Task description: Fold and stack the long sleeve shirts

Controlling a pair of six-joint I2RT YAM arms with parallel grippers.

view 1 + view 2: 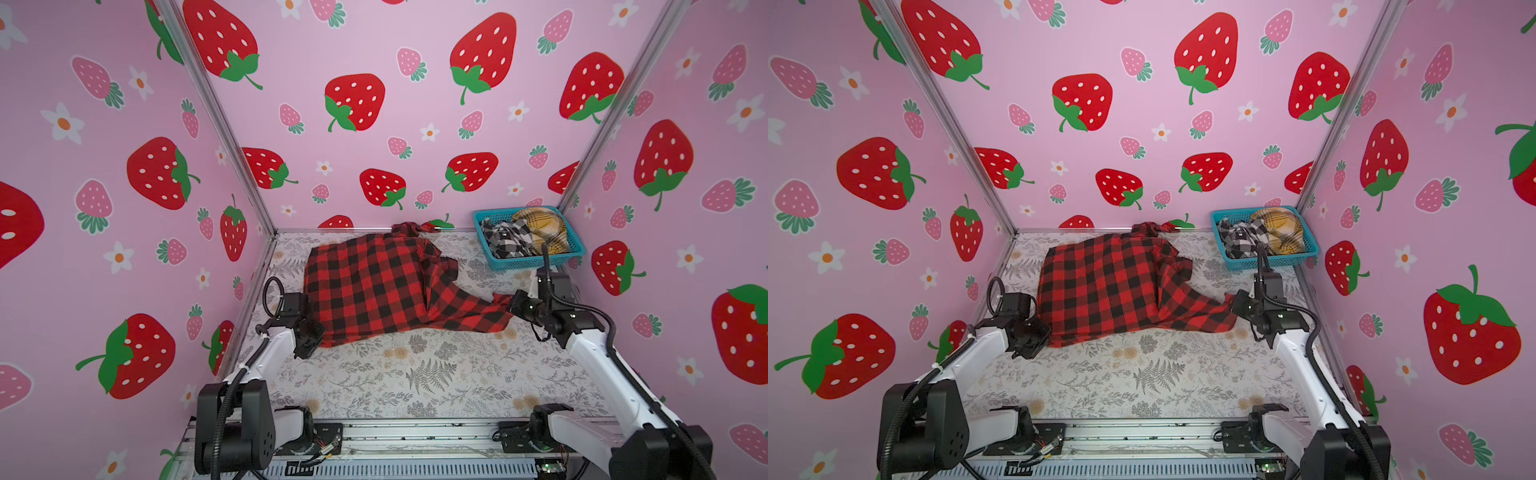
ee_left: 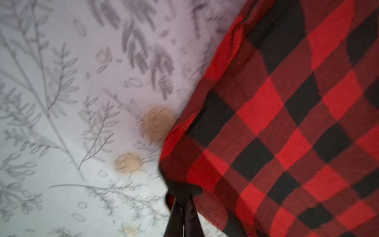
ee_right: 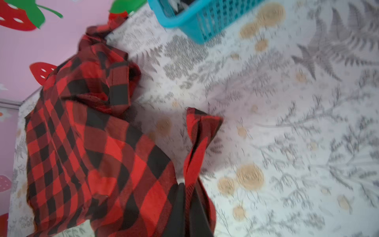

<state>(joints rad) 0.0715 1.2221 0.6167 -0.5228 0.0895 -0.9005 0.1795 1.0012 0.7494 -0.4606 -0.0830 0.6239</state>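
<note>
A red-and-black check shirt [image 1: 374, 286] [image 1: 1108, 286] lies spread on the floral table, one sleeve bunched against the back wall. My left gripper [image 1: 318, 332] [image 2: 182, 197] is shut on its near left corner [image 2: 287, 123]. My right gripper [image 1: 512, 303] [image 3: 187, 184] is shut on the shirt's right end, which is pulled out toward the right; a flap of cloth [image 3: 201, 131] stands up past the jaws. A black-and-white check shirt [image 1: 507, 239] and a mustard plaid shirt [image 1: 540, 226] lie crumpled in the basket.
A turquoise perforated basket [image 1: 532, 264] [image 1: 1266, 264] [image 3: 184, 22] stands in the back right corner, just behind the right arm. Strawberry-print walls close in the table [image 1: 415, 374] on three sides. The arm bases sit along the near edge.
</note>
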